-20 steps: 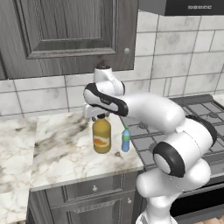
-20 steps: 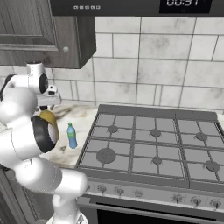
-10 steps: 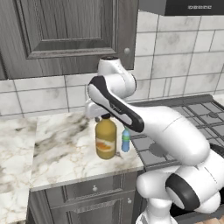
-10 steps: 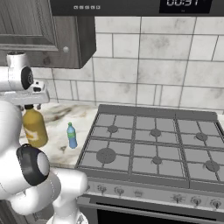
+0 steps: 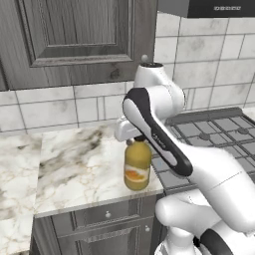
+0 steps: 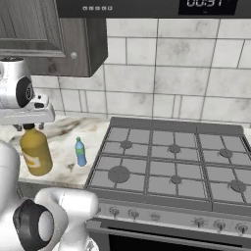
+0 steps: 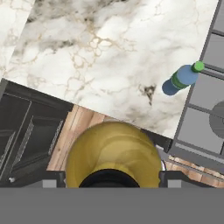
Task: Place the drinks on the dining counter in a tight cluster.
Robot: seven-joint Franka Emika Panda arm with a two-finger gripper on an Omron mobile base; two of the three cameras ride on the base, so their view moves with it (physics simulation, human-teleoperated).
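Note:
My gripper (image 5: 136, 142) is shut on the black-capped neck of the taller amber bottle (image 5: 137, 167), which hangs upright just above the front edge of the tiled-back marble worktop (image 5: 74, 164). In the right base view the amber bottle (image 6: 35, 152) hangs under the gripper (image 6: 29, 127). From above, the amber bottle (image 7: 113, 153) sits between the fingers of the gripper (image 7: 113, 181), partly over the cabinet fronts and the floor. The small slim light-blue bottle (image 6: 80, 152) stands on the worktop by the stove, and it also shows as the light-blue bottle (image 7: 181, 78). The blue flask and the dining counter are out of view.
A grey gas stove (image 6: 171, 162) adjoins the worktop on the right. Dark wall cabinets (image 5: 74, 40) hang above, over a tiled wall. Grey base cabinets with drawers (image 5: 99, 226) sit below the worktop edge, with wooden floor (image 7: 74, 131) in front.
The arm has swung and carried the amber bottle toward the worktop's front edge, nearer to the cameras. The light-blue bottle has not moved.

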